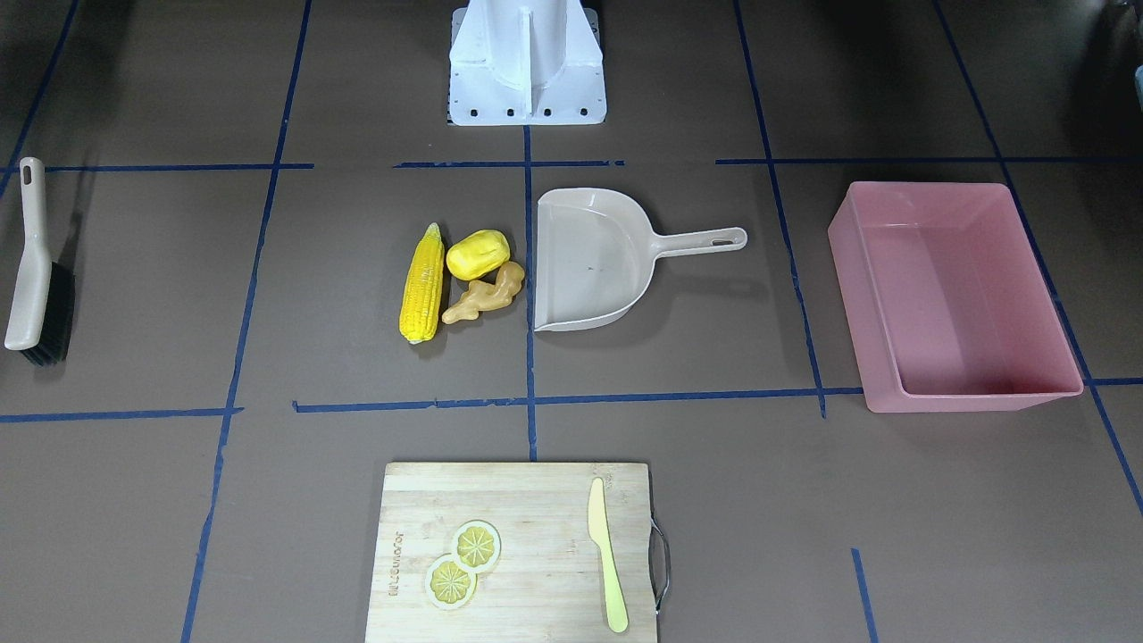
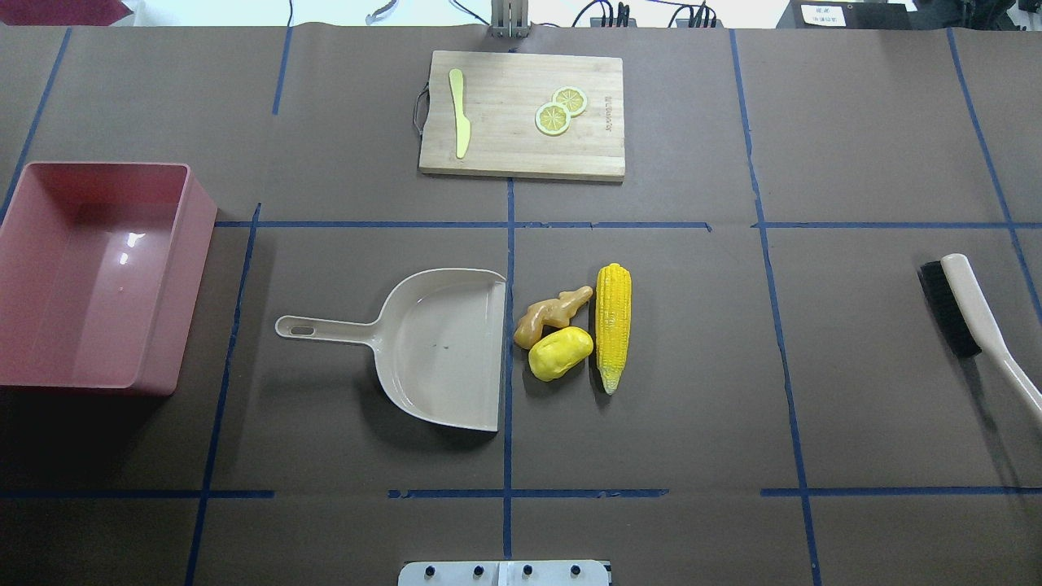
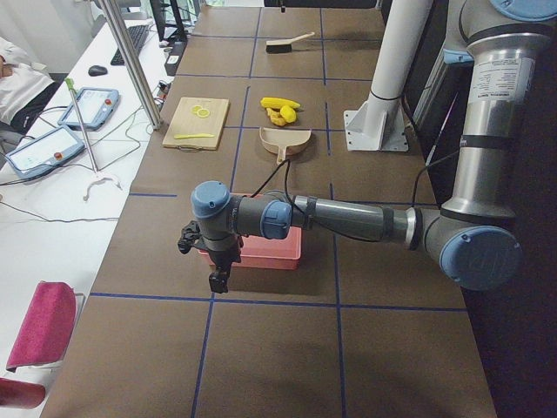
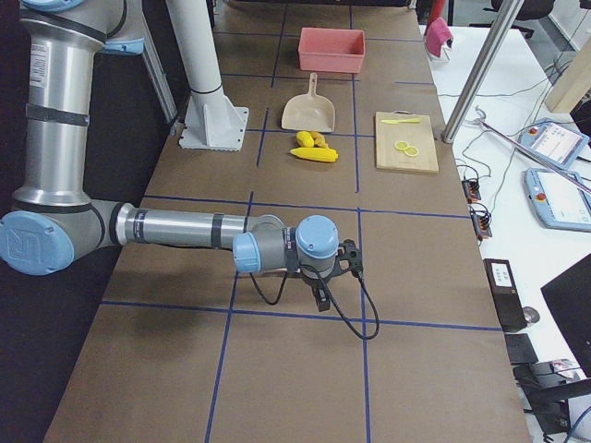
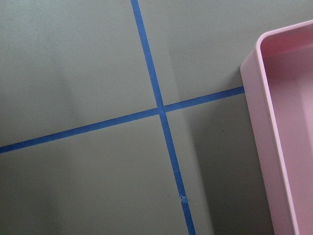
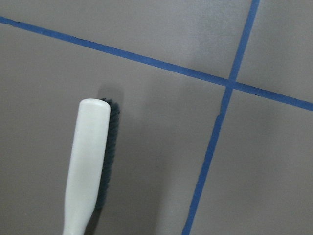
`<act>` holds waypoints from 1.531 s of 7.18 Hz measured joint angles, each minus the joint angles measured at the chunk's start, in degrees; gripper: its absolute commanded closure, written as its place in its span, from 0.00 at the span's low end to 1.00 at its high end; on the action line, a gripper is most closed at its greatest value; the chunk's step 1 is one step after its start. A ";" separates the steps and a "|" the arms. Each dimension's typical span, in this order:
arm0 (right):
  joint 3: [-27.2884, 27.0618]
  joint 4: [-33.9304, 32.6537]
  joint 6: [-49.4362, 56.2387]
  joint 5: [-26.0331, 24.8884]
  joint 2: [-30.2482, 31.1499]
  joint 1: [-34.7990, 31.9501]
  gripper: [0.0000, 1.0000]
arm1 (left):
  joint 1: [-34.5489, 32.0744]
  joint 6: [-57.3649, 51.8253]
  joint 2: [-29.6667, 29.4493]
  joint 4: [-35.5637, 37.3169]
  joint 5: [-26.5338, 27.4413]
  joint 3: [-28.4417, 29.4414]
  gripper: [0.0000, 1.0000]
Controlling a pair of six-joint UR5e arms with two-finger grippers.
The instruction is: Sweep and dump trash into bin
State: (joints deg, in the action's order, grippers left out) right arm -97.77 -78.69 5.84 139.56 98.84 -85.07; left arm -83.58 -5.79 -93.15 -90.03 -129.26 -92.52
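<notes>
Tape lines (image 2: 507, 464) grid the brown table (image 2: 692, 423); left fingers (image 3: 217, 279) and right fingers (image 4: 320, 298): spread cannot be told.

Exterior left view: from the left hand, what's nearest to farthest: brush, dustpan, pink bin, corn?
1. Pink bin, right beside the left hand.
2. Dustpan, mid-table.
3. Corn cob, just past it.
4. Brush, at the far end.
</notes>
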 measured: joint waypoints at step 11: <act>-2.57 30.46 -43.10 -15.54 11.99 30.37 1.00 | 0.08 0.08 -0.35 -0.87 -0.38 -1.41 0.00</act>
State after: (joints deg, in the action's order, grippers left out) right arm -100.35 -48.24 -37.26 124.02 110.83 -54.70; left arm -83.50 -5.71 -93.50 -90.90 -129.64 -93.93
